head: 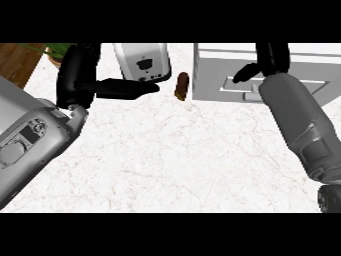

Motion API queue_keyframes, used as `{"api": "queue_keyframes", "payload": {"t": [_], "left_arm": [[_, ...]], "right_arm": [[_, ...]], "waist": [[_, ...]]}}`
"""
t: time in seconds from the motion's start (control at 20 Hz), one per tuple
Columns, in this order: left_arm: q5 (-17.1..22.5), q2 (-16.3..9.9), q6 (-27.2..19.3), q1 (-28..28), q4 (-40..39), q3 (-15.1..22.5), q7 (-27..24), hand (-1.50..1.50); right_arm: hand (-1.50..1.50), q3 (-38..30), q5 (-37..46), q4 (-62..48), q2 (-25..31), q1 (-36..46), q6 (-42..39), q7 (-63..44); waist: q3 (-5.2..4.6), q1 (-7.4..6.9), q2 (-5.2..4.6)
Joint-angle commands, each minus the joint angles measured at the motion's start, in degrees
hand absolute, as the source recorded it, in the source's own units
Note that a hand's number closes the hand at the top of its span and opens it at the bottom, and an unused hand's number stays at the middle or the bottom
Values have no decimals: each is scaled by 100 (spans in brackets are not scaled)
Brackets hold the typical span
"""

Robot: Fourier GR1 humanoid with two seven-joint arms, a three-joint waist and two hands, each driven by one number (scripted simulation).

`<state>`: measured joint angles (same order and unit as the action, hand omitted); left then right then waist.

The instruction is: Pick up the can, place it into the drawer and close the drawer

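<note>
The can [181,86] stood on the counter [173,155] beside the drawer [276,75] — both hands, left [121,87] and right [269,60], open-fingered — any grasp wanted squaring up.

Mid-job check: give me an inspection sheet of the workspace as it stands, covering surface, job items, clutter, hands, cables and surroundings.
Surface: white marbled counter, mostly bare in the middle.
Job's things: brown can stands on the counter between the toaster and the drawer unit, not held. Drawer front with its handle shows; how far it is open cannot be told.
Clutter: white toaster at the far edge, left of the can.
Hands: left hand fingers extended toward the can, not touching it. Right hand at the drawer front, fingers curled near the handle; contact unclear.
Cables: nothing seen.
Surroundings: wooden floor and a potted plant at upper left.
</note>
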<state>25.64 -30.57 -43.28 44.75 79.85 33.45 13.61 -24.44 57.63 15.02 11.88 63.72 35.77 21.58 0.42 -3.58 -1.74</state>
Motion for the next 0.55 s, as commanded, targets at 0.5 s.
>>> {"api": "queue_keyframes", "payload": {"t": [0.5], "left_arm": [[-91, -238, 170, -720, 410, -276, -143, -150]], "right_arm": [[-150, -1462, -1905, 227, -570, 572, -842, 680]], "waist": [[-35, 26, 91]]}}
